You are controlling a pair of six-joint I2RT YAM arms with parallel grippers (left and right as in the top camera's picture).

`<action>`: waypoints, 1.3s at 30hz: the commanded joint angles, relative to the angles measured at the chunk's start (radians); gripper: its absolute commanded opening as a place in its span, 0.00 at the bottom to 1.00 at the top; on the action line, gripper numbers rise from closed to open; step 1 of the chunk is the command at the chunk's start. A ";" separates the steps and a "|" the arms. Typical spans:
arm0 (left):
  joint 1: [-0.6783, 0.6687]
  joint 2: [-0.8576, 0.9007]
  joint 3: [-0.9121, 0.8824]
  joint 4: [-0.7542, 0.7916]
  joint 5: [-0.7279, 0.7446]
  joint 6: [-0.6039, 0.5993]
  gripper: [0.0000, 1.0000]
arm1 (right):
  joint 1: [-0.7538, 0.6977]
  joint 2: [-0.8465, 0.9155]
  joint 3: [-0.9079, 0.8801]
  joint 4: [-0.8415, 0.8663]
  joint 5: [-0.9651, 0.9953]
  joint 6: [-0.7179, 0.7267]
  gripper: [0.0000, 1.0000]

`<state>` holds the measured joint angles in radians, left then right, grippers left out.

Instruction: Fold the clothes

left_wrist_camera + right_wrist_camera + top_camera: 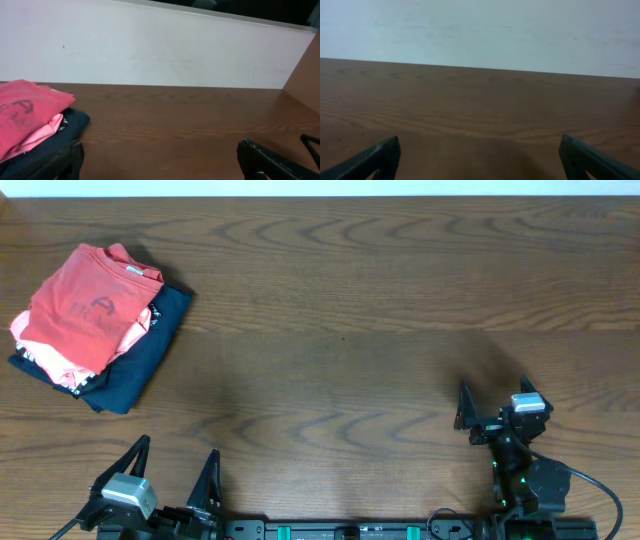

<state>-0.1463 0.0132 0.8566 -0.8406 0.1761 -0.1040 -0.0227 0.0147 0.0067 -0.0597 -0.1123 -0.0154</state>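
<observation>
The coral-red T-shirt (90, 295) lies folded on top of a stack at the table's far left, its dark lettering facing up. It also shows at the left edge of the left wrist view (22, 107). My left gripper (178, 448) is open and empty at the front left, well short of the stack; its wide-apart fingers (161, 150) frame bare wood. My right gripper (493, 385) is open and empty at the front right, far from the shirt; its wrist view (480, 142) shows only table and white wall.
Under the T-shirt lie a paler salmon-pink folded garment (48, 362) and a dark navy folded garment (140, 360), both also in the left wrist view (40, 134) (70, 122). The brown wooden table (350, 300) ends at a white wall (480, 30).
</observation>
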 commanded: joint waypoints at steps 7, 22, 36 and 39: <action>-0.004 -0.003 -0.002 0.004 -0.009 -0.002 0.98 | 0.011 -0.003 -0.001 -0.005 0.008 -0.024 0.99; -0.004 -0.003 -0.002 0.004 -0.016 0.018 0.98 | 0.011 -0.003 -0.001 -0.005 0.008 -0.024 0.99; 0.164 -0.005 -0.187 -0.123 -0.092 0.044 0.98 | 0.011 -0.003 -0.001 -0.005 0.008 -0.024 0.99; 0.186 -0.005 -0.340 -0.009 -0.091 0.044 0.98 | 0.011 -0.003 -0.001 -0.005 0.008 -0.024 0.99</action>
<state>0.0212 0.0113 0.6212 -0.8993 0.1001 -0.0734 -0.0227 0.0147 0.0067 -0.0608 -0.1116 -0.0204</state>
